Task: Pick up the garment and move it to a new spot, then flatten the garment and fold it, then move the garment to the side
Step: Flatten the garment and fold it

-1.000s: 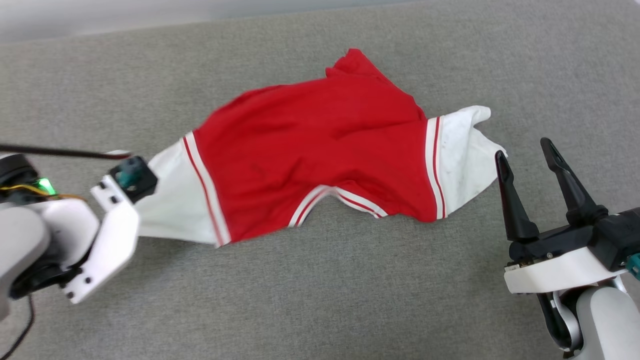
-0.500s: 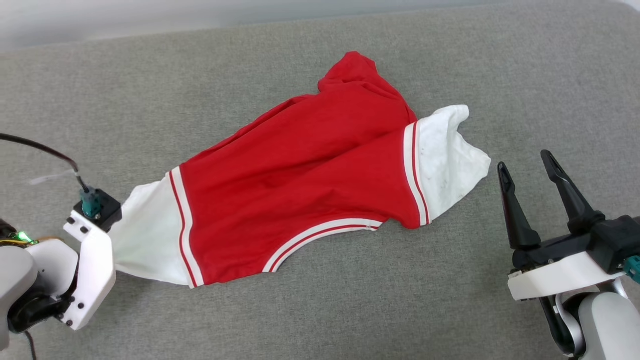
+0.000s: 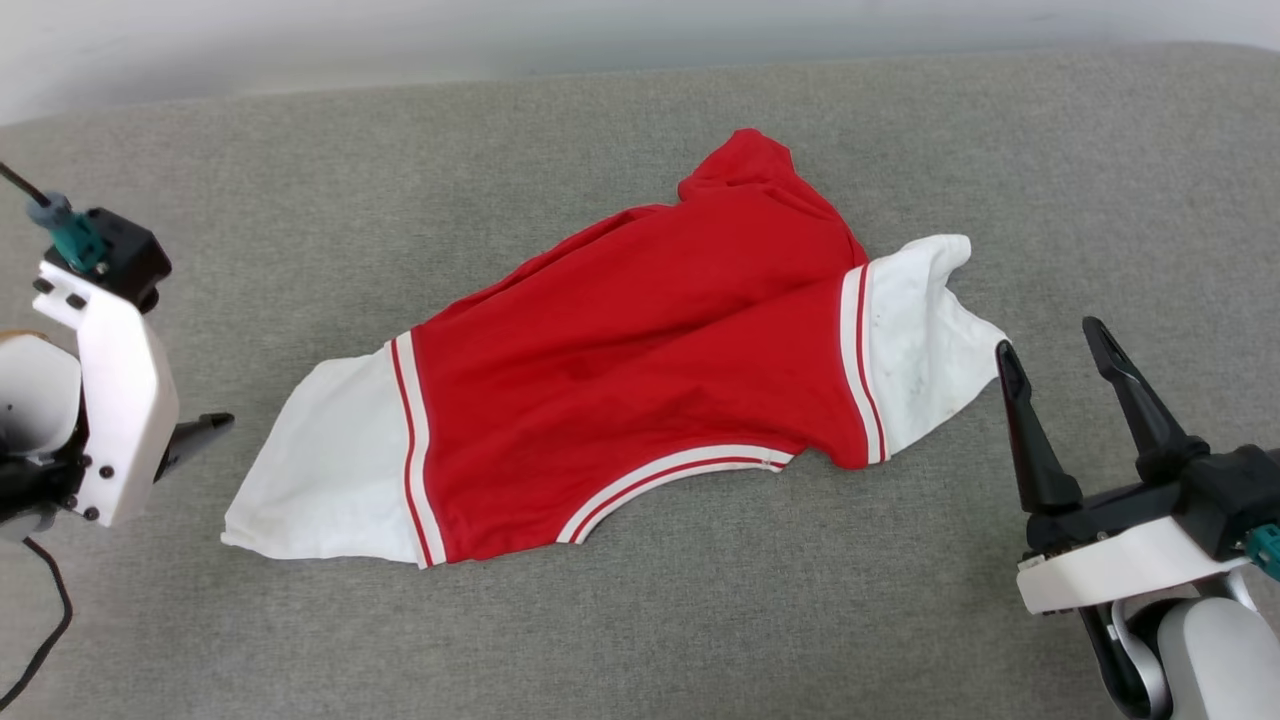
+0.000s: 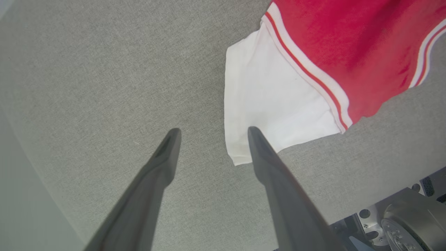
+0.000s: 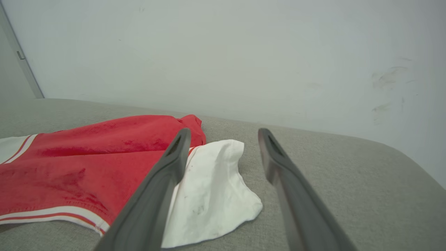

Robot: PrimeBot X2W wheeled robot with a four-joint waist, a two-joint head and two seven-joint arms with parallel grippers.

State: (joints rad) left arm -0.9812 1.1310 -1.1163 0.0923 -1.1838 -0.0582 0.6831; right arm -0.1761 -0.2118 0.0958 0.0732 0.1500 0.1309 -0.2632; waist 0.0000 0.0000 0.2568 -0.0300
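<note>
While the garment (image 3: 640, 370) lies free, left gripper (image 4: 213, 129) and right gripper (image 3: 1048, 335) hold jaws wide, empty.

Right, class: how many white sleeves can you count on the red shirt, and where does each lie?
2. The flat sleeve is at the left end of the shirt in the head view; the crumpled sleeve is at its right end. None seems hidden.

Red garment (image 3: 640, 390), white striped sleeves
</note>
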